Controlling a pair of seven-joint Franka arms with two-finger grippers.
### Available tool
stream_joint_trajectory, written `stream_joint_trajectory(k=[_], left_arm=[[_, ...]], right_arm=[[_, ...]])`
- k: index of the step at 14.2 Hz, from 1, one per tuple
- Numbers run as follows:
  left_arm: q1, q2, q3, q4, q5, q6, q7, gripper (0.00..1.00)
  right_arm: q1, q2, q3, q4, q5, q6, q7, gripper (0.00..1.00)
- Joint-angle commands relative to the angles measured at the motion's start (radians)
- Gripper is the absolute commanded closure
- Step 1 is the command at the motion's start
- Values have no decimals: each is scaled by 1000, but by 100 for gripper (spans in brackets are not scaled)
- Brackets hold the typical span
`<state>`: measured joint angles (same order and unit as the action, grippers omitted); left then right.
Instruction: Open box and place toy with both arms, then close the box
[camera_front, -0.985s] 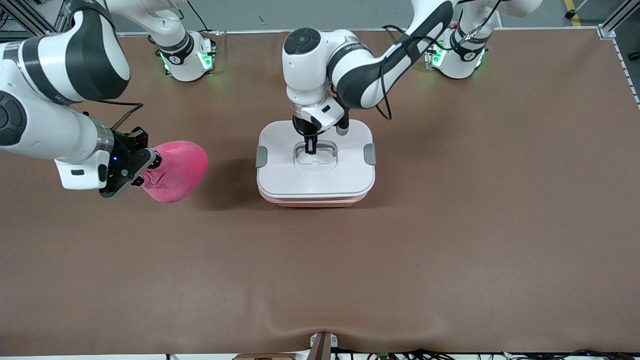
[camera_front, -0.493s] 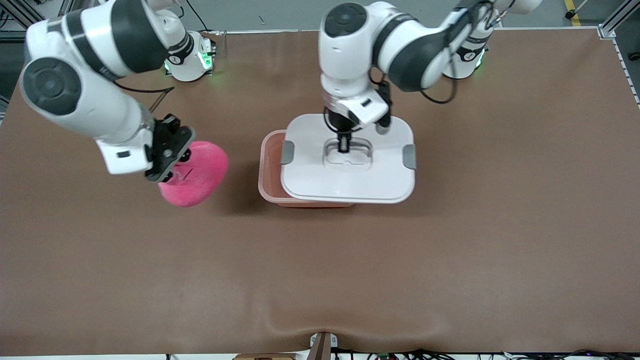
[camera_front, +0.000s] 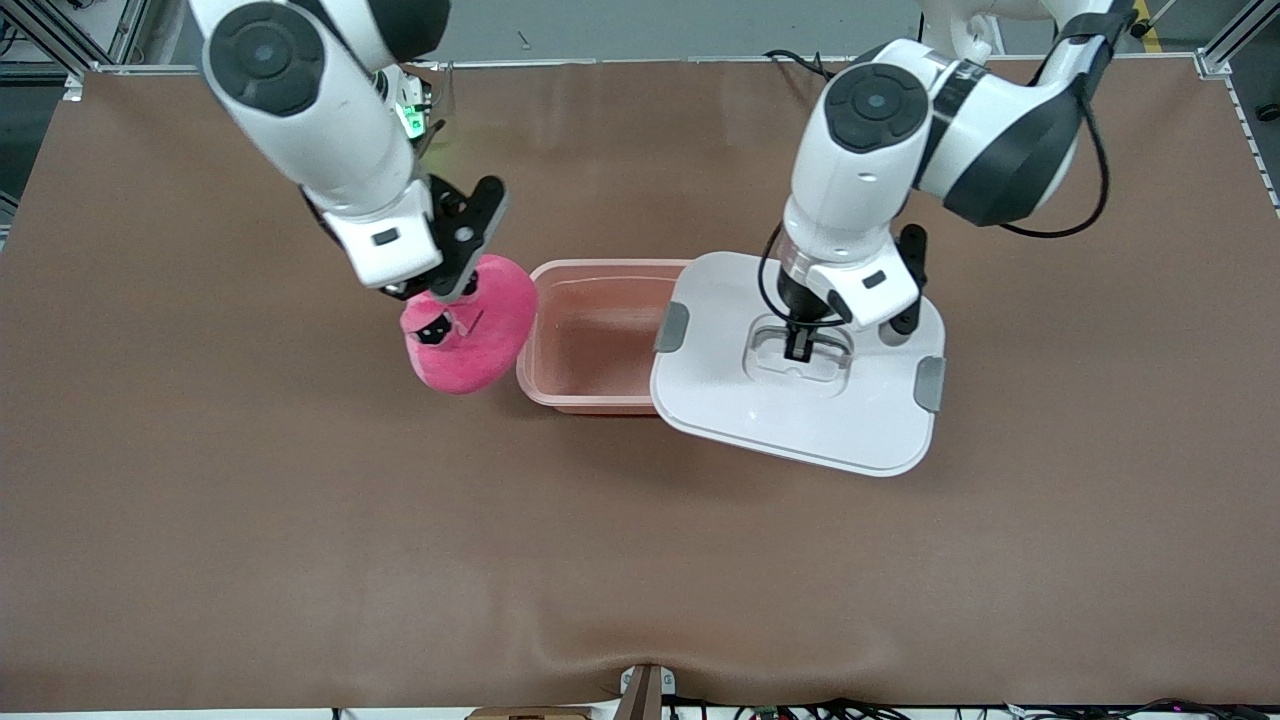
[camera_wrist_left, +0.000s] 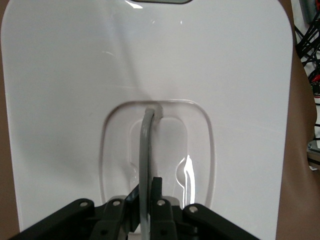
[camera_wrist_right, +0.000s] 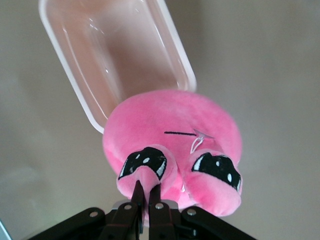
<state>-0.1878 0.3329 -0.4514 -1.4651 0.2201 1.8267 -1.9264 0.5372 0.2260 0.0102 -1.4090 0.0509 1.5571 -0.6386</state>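
Toy (camera_front: 468, 335) in right jaws; lid (camera_front: 800, 390) in left.

Toy (camera_front: 465, 335) beside box (camera_front: 590, 340), lid (camera_front: 800, 390) overlapping box's edge.

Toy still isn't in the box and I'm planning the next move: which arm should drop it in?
Right. Its end effector is shut on the toy beside the open box; the left end effector is busy holding the lid aside.
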Motion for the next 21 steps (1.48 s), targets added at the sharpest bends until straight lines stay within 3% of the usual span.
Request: stream_joint_trajectory(k=[1, 8, 11, 21], left_arm=[[65, -21, -7, 17, -57, -43, 151, 100], [252, -78, -9, 17, -142, -116, 518, 100], [329, -107, -7, 9, -189, -167, 763, 100], [430, -109, -3, 6, -355, -283, 1101, 100]], right_arm=[[64, 3, -12, 10, 4, 29, -42, 100], [58, 13, -16, 1, -5, 98, -433, 100], [56, 21, -16, -21, -6, 123, -565, 100], [96, 32, -16, -71, -36, 165, -622, 100]])
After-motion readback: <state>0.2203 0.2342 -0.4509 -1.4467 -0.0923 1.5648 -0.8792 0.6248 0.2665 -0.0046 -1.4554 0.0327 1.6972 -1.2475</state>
